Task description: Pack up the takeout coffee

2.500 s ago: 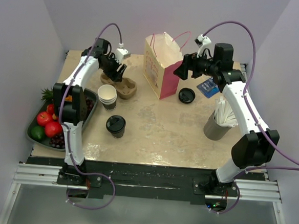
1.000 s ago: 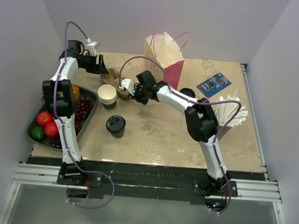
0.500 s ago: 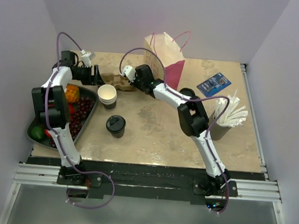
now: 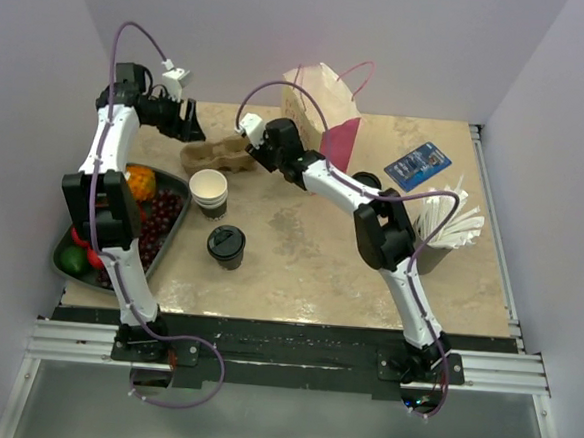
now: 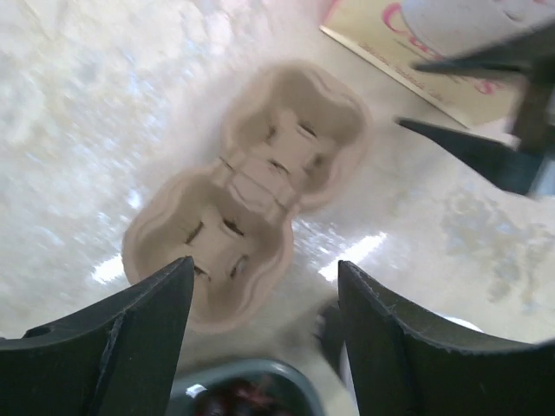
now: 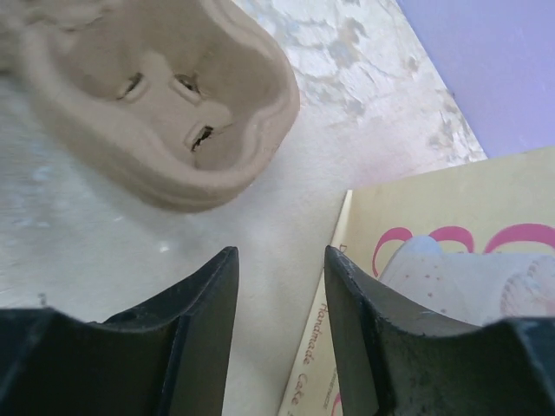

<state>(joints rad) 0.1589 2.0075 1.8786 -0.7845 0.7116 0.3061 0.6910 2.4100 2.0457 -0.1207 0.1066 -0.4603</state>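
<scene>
The takeout coffee [image 4: 226,244], a small dark-banded cup with a black lid, stands upright near the table's front left, away from both grippers. A tan cardboard cup carrier [image 4: 216,157] lies at the back left; the left wrist view shows this carrier [image 5: 251,191] just beyond my fingertips. My left gripper [image 4: 190,127] hovers open at its left end, and that gripper [image 5: 264,273] holds nothing. My right gripper [image 4: 254,151] is open at the carrier's right end, beside the paper bag [image 4: 324,121]. In its wrist view the right gripper [image 6: 279,260] is empty, between carrier [image 6: 165,113] and bag [image 6: 451,260].
Stacked lidless cups [image 4: 209,188] stand just in front of the carrier. A grey fruit tray [image 4: 171,233] sits at the left edge. A loose black lid [image 4: 367,180], a blue packet [image 4: 416,165] and a holder of straws [image 4: 436,234] are on the right.
My right gripper has narrowed and come down to the carrier's right end, moving across from near the bag. The carrier has slid slightly left. My left arm has drawn back toward the rear left corner.
</scene>
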